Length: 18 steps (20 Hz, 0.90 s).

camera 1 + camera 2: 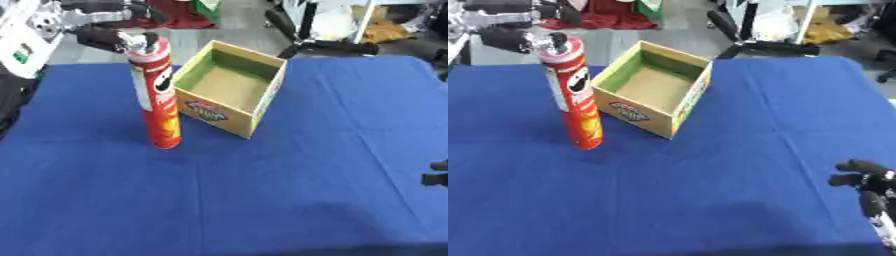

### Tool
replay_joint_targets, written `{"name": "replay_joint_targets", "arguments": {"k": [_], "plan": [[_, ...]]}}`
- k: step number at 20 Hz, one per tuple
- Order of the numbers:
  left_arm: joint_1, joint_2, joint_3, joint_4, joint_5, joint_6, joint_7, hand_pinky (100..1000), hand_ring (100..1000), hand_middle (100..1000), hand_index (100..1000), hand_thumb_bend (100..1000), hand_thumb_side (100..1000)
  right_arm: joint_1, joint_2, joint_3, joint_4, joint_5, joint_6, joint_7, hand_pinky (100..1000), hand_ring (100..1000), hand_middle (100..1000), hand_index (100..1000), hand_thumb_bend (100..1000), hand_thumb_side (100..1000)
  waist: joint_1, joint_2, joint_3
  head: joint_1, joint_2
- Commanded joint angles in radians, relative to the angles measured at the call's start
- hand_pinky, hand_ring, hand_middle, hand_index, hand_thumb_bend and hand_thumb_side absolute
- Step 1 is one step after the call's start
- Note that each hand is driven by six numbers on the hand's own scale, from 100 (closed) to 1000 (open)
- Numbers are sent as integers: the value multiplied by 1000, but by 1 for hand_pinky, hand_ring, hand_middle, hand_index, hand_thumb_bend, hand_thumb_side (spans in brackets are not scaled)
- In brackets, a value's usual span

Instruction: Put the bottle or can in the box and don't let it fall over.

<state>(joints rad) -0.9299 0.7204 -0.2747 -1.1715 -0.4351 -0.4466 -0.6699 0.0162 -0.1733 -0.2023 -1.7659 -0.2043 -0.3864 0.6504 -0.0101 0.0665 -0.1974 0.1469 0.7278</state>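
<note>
My left hand is open at the upright can's top; the box sits just right of it.

Beside the box stands a red can with a yellow band at its foot and a white-and-black logo. The box is tan cardboard, green-edged inside (a dark printed label on its front). The surface beneath is deep blue.
</note>
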Motion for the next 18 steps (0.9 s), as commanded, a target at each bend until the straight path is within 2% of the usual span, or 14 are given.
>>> {"name": "replay_joint_targets", "arguments": {"k": [1, 18], "plan": [[-13, 18, 0, -14, 0, -84, -90, 962, 921, 908, 1000, 100, 1000, -12, -21, -3, -10, -7, -1, -2, 828, 696, 758, 850, 100, 480, 0, -9, -1, -3, -4], [-3, 12, -23, -42, -42, -109, -115, 970, 922, 911, 1000, 100, 1000, -14, -21, -3, -10, -7, 0, 0, 828, 697, 758, 850, 100, 481, 2, -9, -1, -5, -1]]}}
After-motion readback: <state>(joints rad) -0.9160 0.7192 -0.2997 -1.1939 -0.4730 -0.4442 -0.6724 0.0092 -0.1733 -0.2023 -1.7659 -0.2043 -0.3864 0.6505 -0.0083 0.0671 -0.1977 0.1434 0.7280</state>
